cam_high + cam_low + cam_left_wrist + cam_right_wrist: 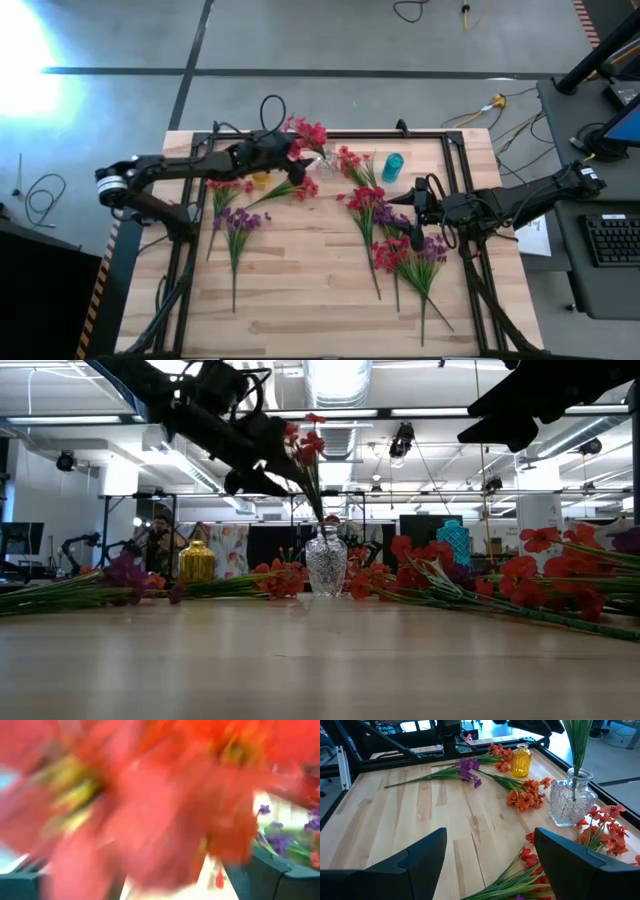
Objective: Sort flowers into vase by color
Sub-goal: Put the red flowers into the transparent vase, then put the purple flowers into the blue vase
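Observation:
My left gripper [293,150] hovers high over the far middle of the table, open, with the blossom head of a red sprig [308,133] right at its fingers. In the low view that sprig [306,445] stands with its stem in the clear cut-glass vase [326,563], leaning toward the left gripper [275,478]. Blurred red blossoms [150,795] fill the left wrist view. My right gripper [412,213] is open above loose red and purple sprigs [405,250] lying flat on the table's right half. Its fingers [420,865] stand wide apart and hold nothing. My left gripper stands open by the blossom head [215,820] of the red sprig, coming at it from the table's left, high above the vase. The blossoms cover the fingers' inner sides, so I cannot tell whether they touch it.
A yellow vase [260,180] stands left of the clear vase [571,802] and a teal vase [393,166] to its right. Purple sprigs [238,220] and orange-red ones [300,188] lie on the left half. Bare wood [300,290] fills the near middle. A black frame [455,140] rims the table.

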